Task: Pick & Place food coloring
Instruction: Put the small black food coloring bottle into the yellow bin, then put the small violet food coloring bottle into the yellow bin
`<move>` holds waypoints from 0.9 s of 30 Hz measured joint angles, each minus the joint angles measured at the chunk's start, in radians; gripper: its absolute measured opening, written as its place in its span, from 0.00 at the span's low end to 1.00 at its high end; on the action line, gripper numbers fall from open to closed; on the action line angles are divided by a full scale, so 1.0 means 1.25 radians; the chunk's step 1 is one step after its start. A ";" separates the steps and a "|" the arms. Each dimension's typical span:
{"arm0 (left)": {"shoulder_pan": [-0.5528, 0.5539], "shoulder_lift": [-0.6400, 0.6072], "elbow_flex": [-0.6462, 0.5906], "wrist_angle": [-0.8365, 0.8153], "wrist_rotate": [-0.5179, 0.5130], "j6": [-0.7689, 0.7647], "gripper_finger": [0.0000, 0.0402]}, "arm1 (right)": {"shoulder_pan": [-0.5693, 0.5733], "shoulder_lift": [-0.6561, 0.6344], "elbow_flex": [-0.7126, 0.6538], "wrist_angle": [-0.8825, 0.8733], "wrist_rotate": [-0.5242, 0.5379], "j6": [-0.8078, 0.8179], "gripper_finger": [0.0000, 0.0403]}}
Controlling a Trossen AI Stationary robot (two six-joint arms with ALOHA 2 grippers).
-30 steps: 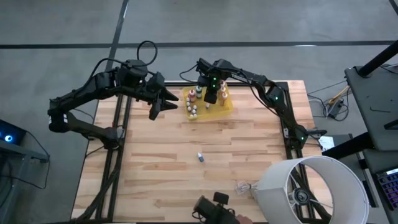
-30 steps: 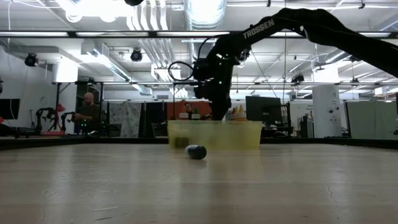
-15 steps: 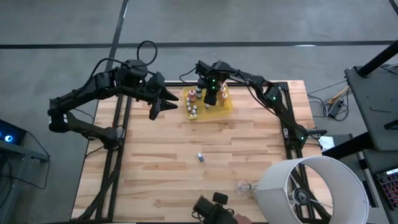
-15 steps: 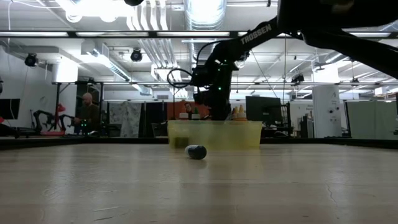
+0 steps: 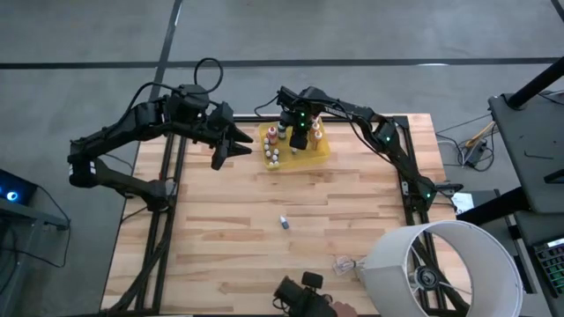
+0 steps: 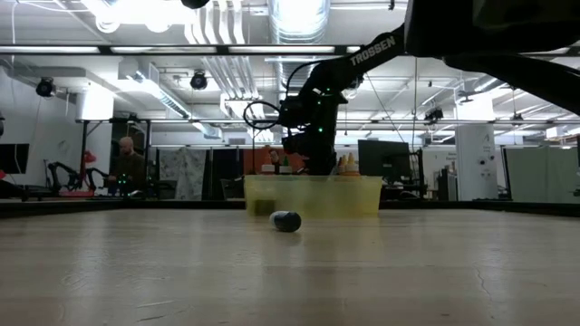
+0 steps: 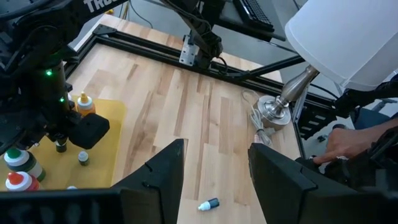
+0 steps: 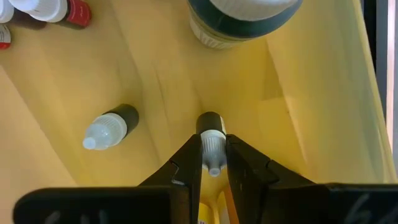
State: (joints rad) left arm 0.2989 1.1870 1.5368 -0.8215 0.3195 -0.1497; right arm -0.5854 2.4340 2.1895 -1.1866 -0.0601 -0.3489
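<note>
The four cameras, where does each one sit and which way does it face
High: overhead, looking down; both arms, yellow tray.
Low: table height, facing the room; right arm over tray.
Left wrist: past open left gripper toward loose bottle.
Right wrist: looking down; right gripper shut on white-capped bottle.
Shared: high and low show the loose bottle.

Grey concrete floor (image 5: 352, 31), ceiling ducts (image 6: 299, 18), fluorescent lights (image 6: 136, 11), person (image 6: 127, 163) at distant workbench

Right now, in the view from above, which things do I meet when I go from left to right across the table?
Left gripper → yellow tray with the right gripper over it; nearer the front: lone bottle → coiled lamp cord → white lamp shade.
</note>
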 joint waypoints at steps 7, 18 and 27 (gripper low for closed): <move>0.000 0.000 0.000 0.000 0.000 0.000 0.38 | 0.000 0.000 -0.001 0.008 0.003 -0.002 0.18; 0.000 0.000 0.000 0.000 0.000 0.000 0.38 | -0.001 -0.004 -0.002 0.012 0.007 0.001 0.32; 0.000 0.000 0.000 0.000 0.000 0.000 0.38 | -0.001 -0.015 0.121 -0.048 0.009 0.009 0.35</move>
State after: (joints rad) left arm 0.2990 1.1868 1.5365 -0.8215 0.3195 -0.1495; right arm -0.5869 2.4153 2.3405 -1.2463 -0.0490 -0.3382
